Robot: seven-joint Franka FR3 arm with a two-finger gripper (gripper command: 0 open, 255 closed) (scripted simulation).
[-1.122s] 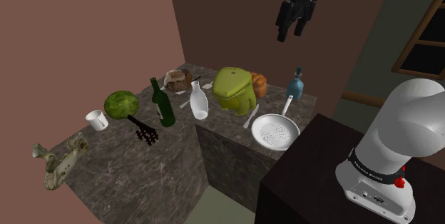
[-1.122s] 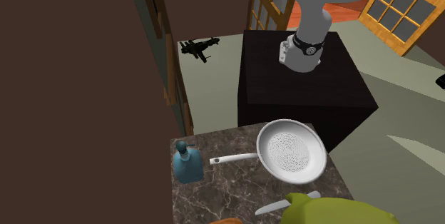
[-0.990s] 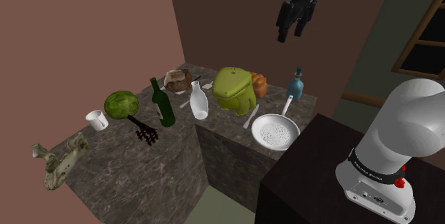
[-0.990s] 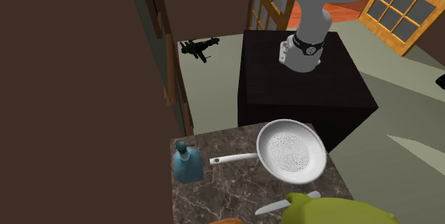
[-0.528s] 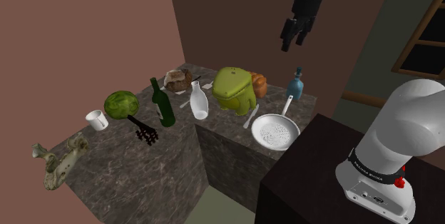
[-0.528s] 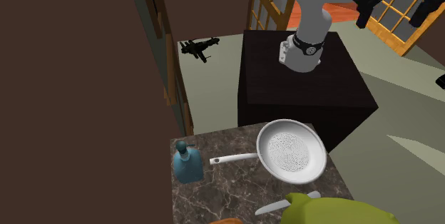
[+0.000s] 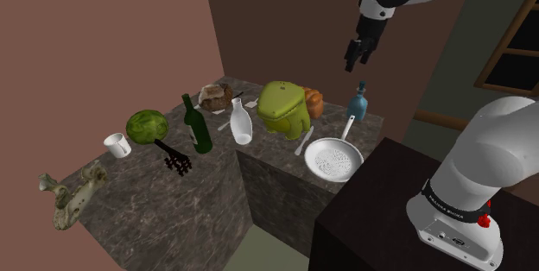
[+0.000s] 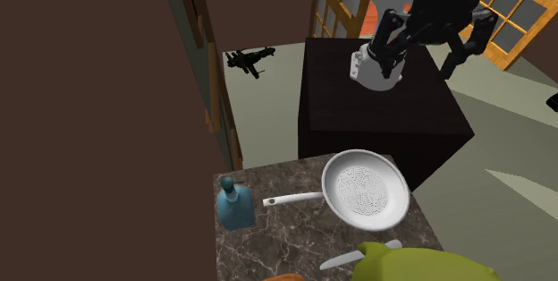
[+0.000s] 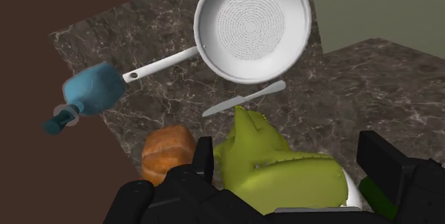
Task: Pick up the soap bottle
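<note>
The soap bottle (image 7: 358, 103) is a small blue bottle standing at the back corner of the dark marble counter (image 7: 207, 187), beside the handle of a white pan (image 7: 331, 158). My black gripper (image 7: 355, 53) hangs in the air well above the bottle, open and holding nothing. From the second exterior view the bottle (image 8: 234, 204) stands near the wall on the left, while the gripper (image 8: 420, 54) hovers high over the dark stand (image 8: 384, 114). Seen from the wrist, the bottle (image 9: 93, 90) is off to one side of the open gripper (image 9: 294, 165), beyond the orange loaf (image 9: 167, 151).
A green lumpy vessel (image 7: 283, 107), an orange loaf (image 7: 314, 102), a knife (image 9: 242, 98) and the pan (image 9: 253, 23) crowd the counter near the bottle. Further along are a white vase (image 7: 241, 125), a green wine bottle (image 7: 197, 127), a melon (image 7: 148, 126) and a mug (image 7: 117, 145).
The gripper has come down and shifted toward the shoulder view's right, nearer above the soap bottle. It has also entered the second exterior view. The counter objects have not moved.
</note>
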